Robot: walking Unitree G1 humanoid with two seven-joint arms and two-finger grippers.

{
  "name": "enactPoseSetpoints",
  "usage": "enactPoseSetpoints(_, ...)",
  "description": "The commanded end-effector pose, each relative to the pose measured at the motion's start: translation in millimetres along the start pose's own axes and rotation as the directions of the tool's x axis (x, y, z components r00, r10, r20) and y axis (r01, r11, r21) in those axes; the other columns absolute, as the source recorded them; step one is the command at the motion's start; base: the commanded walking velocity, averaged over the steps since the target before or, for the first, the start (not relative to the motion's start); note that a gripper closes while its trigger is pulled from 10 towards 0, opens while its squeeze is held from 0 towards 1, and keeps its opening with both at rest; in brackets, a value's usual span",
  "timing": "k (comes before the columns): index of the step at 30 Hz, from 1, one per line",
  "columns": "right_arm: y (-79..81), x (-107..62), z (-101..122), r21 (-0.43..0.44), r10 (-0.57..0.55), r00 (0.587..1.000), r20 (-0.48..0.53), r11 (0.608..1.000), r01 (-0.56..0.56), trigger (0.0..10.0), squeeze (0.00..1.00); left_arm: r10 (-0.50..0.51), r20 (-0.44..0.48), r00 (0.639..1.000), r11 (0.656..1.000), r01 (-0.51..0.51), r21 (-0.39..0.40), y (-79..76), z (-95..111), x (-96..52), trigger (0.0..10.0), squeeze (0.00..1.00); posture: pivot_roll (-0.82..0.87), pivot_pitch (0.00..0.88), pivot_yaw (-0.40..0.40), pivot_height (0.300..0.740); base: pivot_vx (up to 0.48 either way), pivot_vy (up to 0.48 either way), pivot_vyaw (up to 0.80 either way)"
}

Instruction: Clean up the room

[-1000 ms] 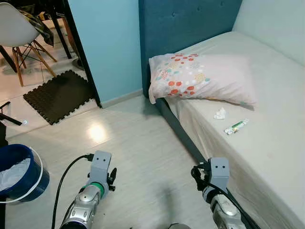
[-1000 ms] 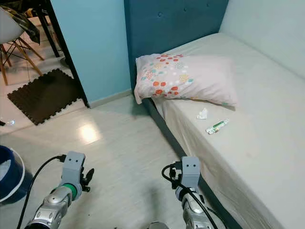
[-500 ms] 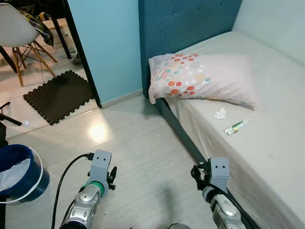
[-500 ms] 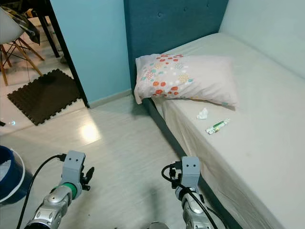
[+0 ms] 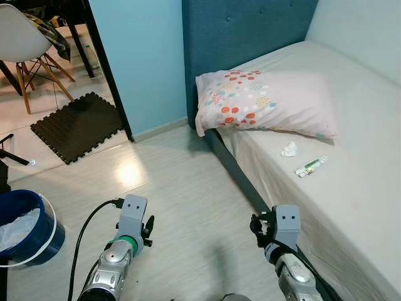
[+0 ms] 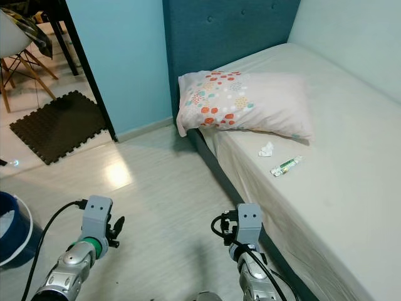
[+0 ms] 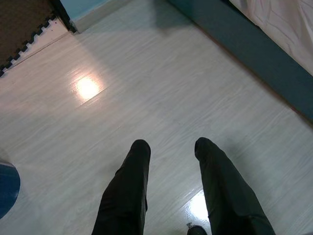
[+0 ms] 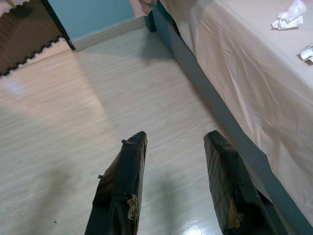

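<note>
Crumpled tissue [image 5: 289, 149] and slim wrapper [image 5: 311, 166] lie on smooth bedsheet [image 5: 351, 188]; both end effectors spread, empty.

The head cameras look down from above at floor [image 5: 188, 188] and bed [image 5: 351, 188]; each wrist camera looks down along its fingers, sharing that floor.

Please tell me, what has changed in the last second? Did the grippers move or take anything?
Almost nothing changed. Both arms rose very slightly in the head views; the left gripper and right gripper stay open and empty above the floor. The crumpled tissue and small tube still lie on the bed beside the pillow; the blue bin has not moved.
</note>
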State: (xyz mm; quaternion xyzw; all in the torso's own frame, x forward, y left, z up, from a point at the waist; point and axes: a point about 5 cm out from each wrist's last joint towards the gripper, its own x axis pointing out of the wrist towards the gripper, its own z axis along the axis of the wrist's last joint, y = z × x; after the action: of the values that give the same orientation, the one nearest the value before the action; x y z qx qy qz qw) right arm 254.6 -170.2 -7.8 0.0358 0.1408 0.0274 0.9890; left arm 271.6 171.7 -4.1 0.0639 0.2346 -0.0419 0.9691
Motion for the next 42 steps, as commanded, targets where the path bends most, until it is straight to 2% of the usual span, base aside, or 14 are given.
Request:
enactPoseSetpoints(1,2.2,-0.6,1,0.015,0.01,1.0,0.014,1.0,-0.01,10.0,0.0,0.01,-0.025,1.0,1.0,-0.01,-0.001,1.7,-7,-1.1,10.0,0.0,-0.15,0.011,0.055,0.74,0.0,0.0,0.0)
enactPoseSetpoints(7,2.7,-0.3,4,0.042,0.012,0.999,0.039,0.999,-0.014,10.0,0.0,0.016,-0.025,1.0,1.0,-0.016,0.008,1.9,-6,-0.8,10.0,0.0,-0.15,0.012,0.055,0.74,0.0,0.0,0.0)
enactPoseSetpoints(11,2.6,0.9,6,0.029,0.009,0.999,0.046,1.0,-0.01,10.0,0.0,0.02,-0.018,1.0,1.0,-0.02,0.015,1.9,-6,-0.4,10.0,0.0,-0.15,0.012,0.055,0.74,0.0,0.0,0.0)
enactPoseSetpoints(13,2.3,1.7,8,0.04,0.003,0.998,0.057,0.999,-0.005,10.0,0.0,0.017,-0.005,1.0,1.0,-0.017,0.016,1.2,-4,0.0,10.0,0.0,-0.15,0.013,0.053,0.74,0.0,0.0,0.51)
enactPoseSetpoints(17,3.0,3.4,11,0.003,0.006,0.998,0.058,1.0,-0.006,10.0,0.0,0.02,0.014,1.0,0.999,-0.021,0.025,-0.1,-1,0.8,10.0,0.0,-0.15,0.012,0.052,0.74,0.0,0.0,0.8)
enactPoseSetpoints(20,5.8,4.2,12,0.029,0.018,0.998,0.064,0.999,-0.02,10.0,0.0,0.032,0.027,0.999,0.999,-0.032,0.02,-0.5,2,2.0,10.0,0.0,-0.15,0.013,0.052,0.74,0.383,0.0,0.8)
enactPoseSetpoints(30,4.7,4.1,11,0.026,0.016,0.998,0.057,0.999,-0.018,10.0,0.0,0.043,0.028,0.999,0.999,-0.043,0.02,-1.0,2,2.8,10.0,0.0,-0.15,0.01,0.05,0.74,0.48,0.0,0.8)
enactPoseSetpoints(37,6.2,3.9,11,0.039,0.021,0.998,0.058,0.999,-0.023,10.0,0.0,0.046,0.03,0.998,0.999,-0.047,0.028,0.4,2,2.5,10.0,0.0,-0.15,0.009,0.05,0.74,0.48,0.0,0.0)
enactPoseSetpoints(42,1.4,3.6,9,0.021,-0.011,0.999,0.04,1.0,0.01,10.0,0.0,0.047,0.029,0.998,0.998,-0.048,0.033,-0.1,1,2.6,10.0,0.0,-0.15,0.009,0.05,0.74,0.401,0.0,0.0)
